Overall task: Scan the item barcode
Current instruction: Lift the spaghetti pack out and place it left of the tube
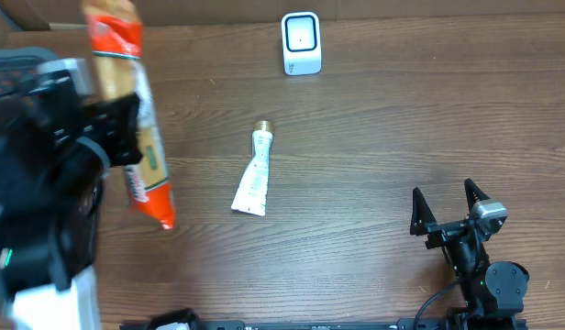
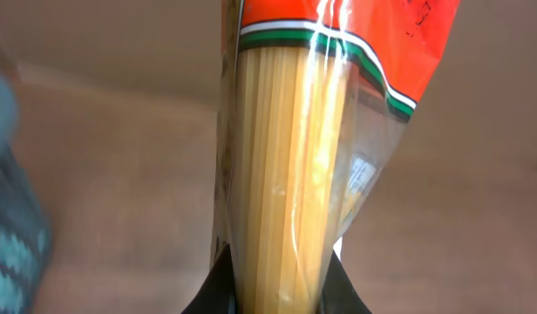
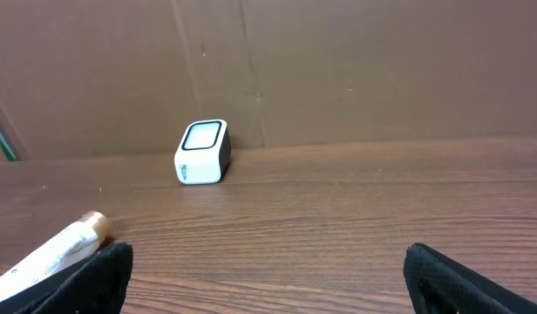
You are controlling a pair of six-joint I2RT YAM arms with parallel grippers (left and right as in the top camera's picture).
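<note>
- Two arms are sitting at a wooden table [image 1: 374,110]; the left gripper [image 1: 117,128] is clamping a spaghetti packet [image 1: 117,41], holding it over the table's left side;
- right gripper [image 1: 443,197] is gaping wide, empty;
- white tube [image 1: 255,174] is lying mid-table;
- scanner [image 1: 301,42] is standing at the far edge.

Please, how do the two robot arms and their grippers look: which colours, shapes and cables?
Both are mostly black. The left arm has a grey block near its top, a white part low down and a small green light. The right arm has a round joint, a silver wrist block, a thin black cable and two narrow, pointed black fingers.
</note>
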